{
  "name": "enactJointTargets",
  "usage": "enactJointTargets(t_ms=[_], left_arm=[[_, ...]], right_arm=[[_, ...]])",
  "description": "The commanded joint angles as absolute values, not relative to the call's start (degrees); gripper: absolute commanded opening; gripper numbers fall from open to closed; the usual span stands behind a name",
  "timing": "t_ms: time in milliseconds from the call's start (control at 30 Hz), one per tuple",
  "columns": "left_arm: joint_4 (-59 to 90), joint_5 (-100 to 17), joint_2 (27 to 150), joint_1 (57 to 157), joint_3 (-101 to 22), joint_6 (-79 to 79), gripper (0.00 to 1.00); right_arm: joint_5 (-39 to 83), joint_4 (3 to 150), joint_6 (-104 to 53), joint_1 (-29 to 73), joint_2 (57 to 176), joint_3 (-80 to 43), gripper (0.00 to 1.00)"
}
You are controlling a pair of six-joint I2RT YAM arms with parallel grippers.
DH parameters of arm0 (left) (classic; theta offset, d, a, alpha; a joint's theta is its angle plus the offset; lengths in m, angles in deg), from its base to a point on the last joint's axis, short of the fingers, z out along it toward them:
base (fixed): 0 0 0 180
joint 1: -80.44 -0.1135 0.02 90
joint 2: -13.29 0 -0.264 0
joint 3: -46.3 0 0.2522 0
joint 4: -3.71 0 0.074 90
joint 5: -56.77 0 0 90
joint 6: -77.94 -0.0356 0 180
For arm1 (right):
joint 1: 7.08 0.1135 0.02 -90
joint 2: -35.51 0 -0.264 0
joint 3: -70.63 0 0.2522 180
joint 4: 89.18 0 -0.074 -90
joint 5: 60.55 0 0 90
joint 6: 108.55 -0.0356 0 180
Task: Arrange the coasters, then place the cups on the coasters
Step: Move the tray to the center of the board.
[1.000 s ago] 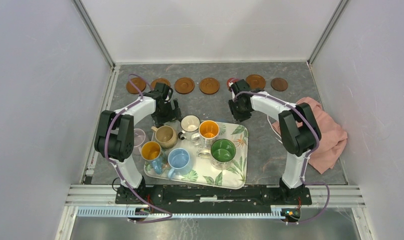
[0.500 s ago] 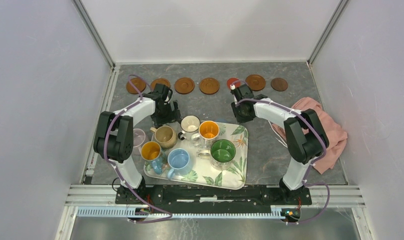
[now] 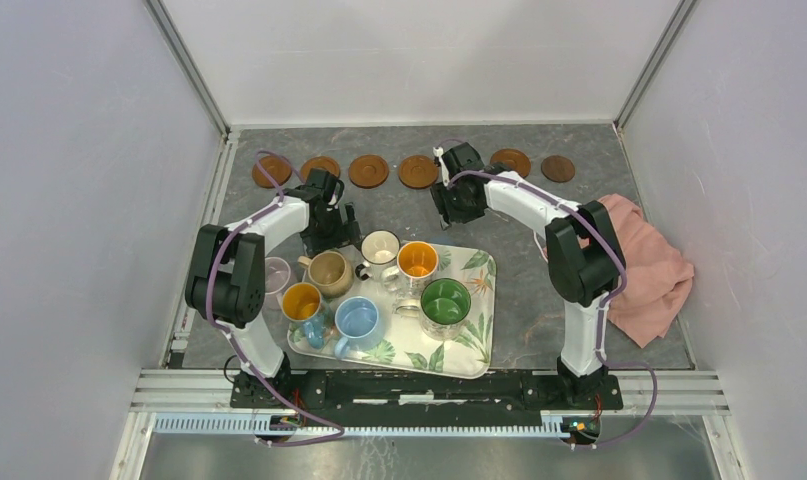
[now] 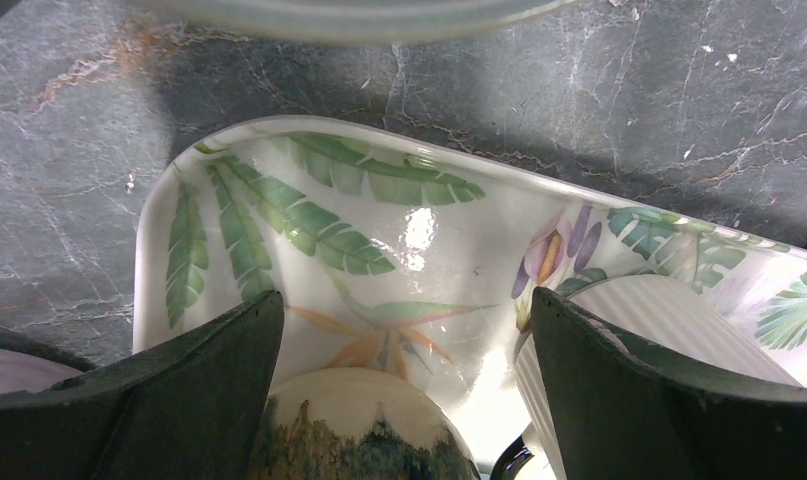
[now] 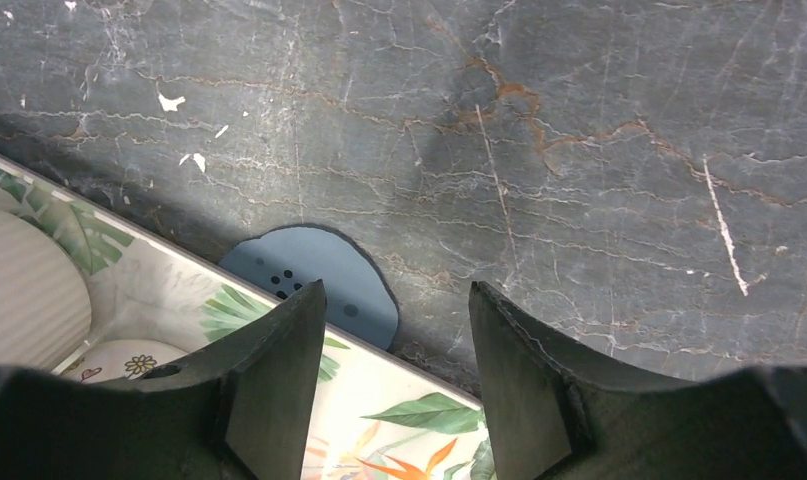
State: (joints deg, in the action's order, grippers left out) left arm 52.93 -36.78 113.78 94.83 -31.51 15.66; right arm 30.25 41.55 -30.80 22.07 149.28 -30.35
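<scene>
The right gripper (image 5: 397, 295) hangs with its jaws about half parted and nothing between them. It is over bare table (image 5: 579, 150), just beside the grey-blue coaster (image 5: 309, 275), which lies partly tucked under the edge of the leaf-print tray (image 5: 419, 395) and probably needs drawing out next. The left gripper (image 4: 406, 300) is spread wide and empty above the tray's corner, with a mug (image 4: 359, 430), possibly the tan one, below the gap. Six brown coasters (image 3: 368, 171) line the far edge, and most mugs (image 3: 417, 260) wait on the tray.
</scene>
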Motion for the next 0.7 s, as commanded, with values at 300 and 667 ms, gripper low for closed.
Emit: enactJointTargets(t_ms=[300, 667], left_arm=[[53.8, -37.2, 113.0, 95.0, -31.1, 13.2, 1.00], [53.8, -37.5, 113.8, 95.0, -31.4, 13.3, 1.00]], right_arm=[[31.4, 42.5, -25.7, 24.7, 149.6, -28.1, 0.63], [36.1, 42.2, -25.2, 26.0, 151.4, -27.2, 0.62]])
